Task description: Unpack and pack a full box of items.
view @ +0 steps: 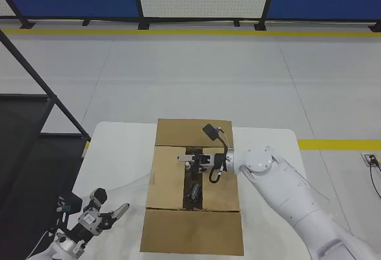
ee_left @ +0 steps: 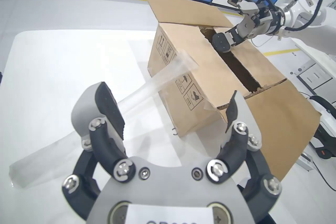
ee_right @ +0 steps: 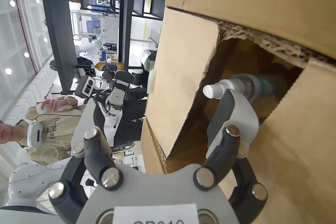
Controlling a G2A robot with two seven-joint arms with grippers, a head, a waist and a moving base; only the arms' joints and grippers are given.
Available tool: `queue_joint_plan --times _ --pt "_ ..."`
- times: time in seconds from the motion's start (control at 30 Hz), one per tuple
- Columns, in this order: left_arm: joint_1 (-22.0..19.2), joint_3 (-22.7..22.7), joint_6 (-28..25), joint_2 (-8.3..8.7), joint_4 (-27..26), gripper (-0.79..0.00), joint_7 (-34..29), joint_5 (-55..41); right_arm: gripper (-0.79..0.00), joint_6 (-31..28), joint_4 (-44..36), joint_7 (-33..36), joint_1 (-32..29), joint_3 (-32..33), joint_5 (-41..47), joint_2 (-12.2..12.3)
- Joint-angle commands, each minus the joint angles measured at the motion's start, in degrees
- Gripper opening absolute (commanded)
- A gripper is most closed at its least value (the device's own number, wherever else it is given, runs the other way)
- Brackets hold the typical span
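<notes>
On the white table, at its middle, stands the cardboard box, its far and near flaps folded out flat and its two side flaps lying over the top. A dark gap between the side flaps runs lengthwise from near to far. Over the far part of that gap hangs the right end effector, fingers spread wide and pointing left across the opening. Inside the box a clear bottle stands upright, white cap towards that end effector and body reaching down. At the near left corner of the table the left end effector is spread too, gripping nothing and aimed at the box. Beneath it a strip of clear tape trails from the box's left wall.
</notes>
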Motion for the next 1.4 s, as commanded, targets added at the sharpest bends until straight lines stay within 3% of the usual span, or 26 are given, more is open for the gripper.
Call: queue_joint_plan --times 0.0,0.43,1.0,1.37 --pt "0.0 -0.1 0.0 0.0 0.0 0.0 -0.1 -0.1 0.0 0.7 -0.1 0.6 -0.1 -0.2 -0.4 -0.2" --pt "-1.3 0.8 0.4 -0.02 0.2 0.0 -1.6 0.0 0.0 1.4 0.4 6.6 0.2 -1.7 0.5 -2.1" --pt "-0.5 3.8 3.2 -0.2 -4.6 0.0 0.3 10.6 0.0 -1.9 4.1 11.6 2.2 2.9 14.9 -4.5" --pt "-2.3 9.9 6.6 -0.63 -7.1 0.0 0.9 20.1 0.0 -0.2 6.1 12.6 6.1 2.4 18.0 -7.2"
